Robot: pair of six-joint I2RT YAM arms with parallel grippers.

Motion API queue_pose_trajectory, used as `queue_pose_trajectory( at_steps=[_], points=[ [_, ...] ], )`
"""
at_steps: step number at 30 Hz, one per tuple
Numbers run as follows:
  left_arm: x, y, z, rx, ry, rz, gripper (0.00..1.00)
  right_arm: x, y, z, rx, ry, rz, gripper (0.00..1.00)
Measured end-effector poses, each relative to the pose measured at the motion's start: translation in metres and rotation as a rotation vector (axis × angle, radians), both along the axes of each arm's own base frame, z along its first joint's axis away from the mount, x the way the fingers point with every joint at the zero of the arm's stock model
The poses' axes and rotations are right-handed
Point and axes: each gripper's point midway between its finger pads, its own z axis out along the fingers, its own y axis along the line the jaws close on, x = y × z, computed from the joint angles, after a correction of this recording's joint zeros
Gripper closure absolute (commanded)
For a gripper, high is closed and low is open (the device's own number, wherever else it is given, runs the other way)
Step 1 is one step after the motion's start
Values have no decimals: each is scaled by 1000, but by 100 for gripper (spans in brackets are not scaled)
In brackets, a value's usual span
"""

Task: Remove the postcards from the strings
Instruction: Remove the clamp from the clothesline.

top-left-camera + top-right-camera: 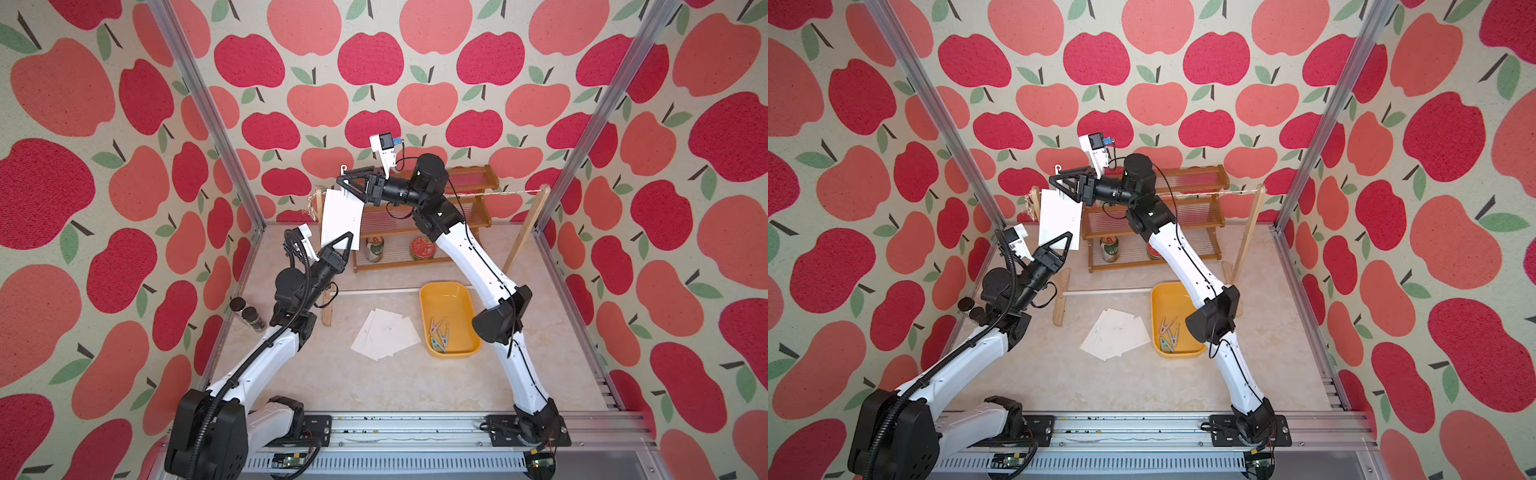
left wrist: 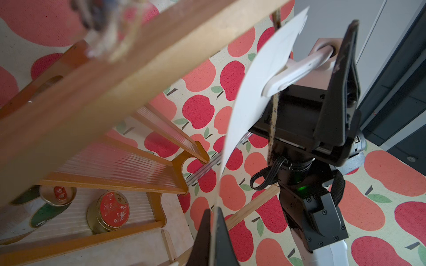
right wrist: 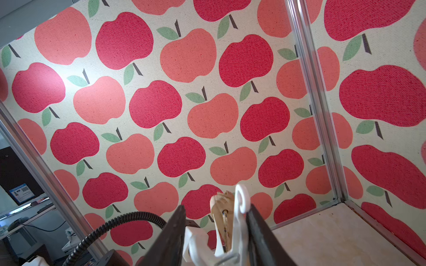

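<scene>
1. While the left claw point(image 1: 346, 240) pinches the lower corner of the postcard point(image 1: 338, 216), which hangs near the left end of the string point(image 1: 490, 193), it should only hold, not pull.
2. The right claw point(image 1: 342, 182) is pressed on the white clothespin point(image 3: 239, 221); I judge it must squeeze the tails fully.
3. Only when the clothespin mouth opens, draw the card down, toward the pile of cards point(image 1: 384, 338) on the table point(image 1: 374, 386).
</scene>
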Motion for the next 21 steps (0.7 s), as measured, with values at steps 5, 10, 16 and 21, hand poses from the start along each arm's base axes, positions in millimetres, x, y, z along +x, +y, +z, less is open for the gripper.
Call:
queue_pose_trajectory(
  at_steps=[5,10,16,21],
  points=[
    [-1,-1,0,-4,3,-8,100,2,0,0,1,1,-11,67],
    [-1,-1,0,-6,5,-9,100,3,0,0,2,1,-19,72],
    [-1,-1,0,-12,10,-11,100,5,0,1,5,0,-30,73],
    [-1,-1,0,-12,10,-11,100,6,0,1,6,0,-38,76]
  ],
)
